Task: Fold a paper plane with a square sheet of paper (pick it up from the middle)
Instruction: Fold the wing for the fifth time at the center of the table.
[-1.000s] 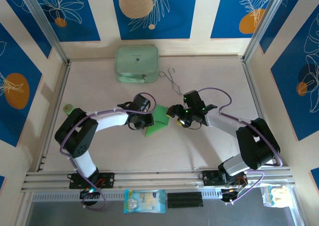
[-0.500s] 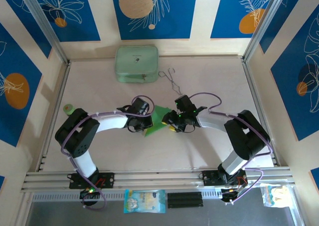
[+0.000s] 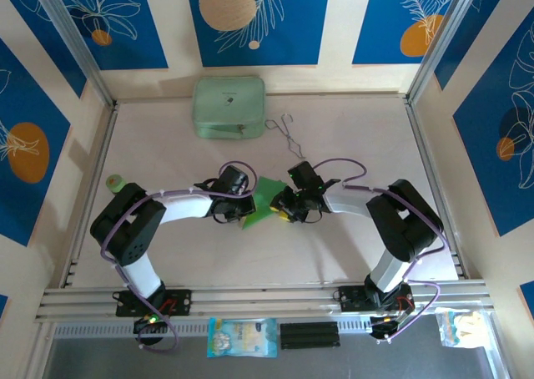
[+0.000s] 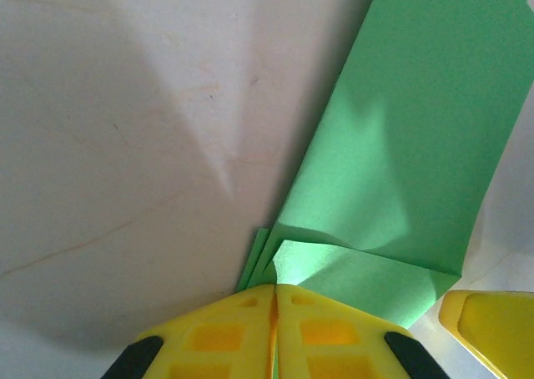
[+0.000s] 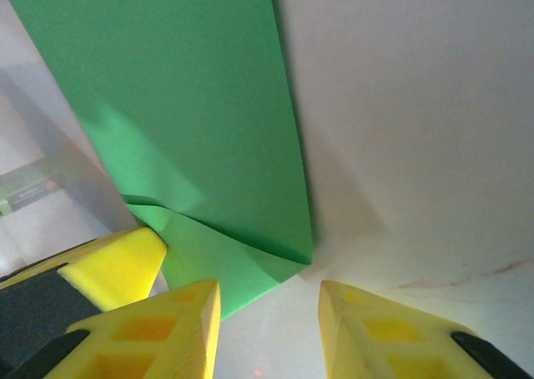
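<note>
My left gripper (image 4: 274, 300) is clenched on the folded edge of the sheet of paper (image 4: 417, 137), creased, at the middle of the table (image 3: 167, 158). My right gripper (image 5: 269, 320) stands partly open and grips nothing, with the paper's corner just beside one finger. The mint case (image 3: 229, 106) sits closed at the far edge.
</note>
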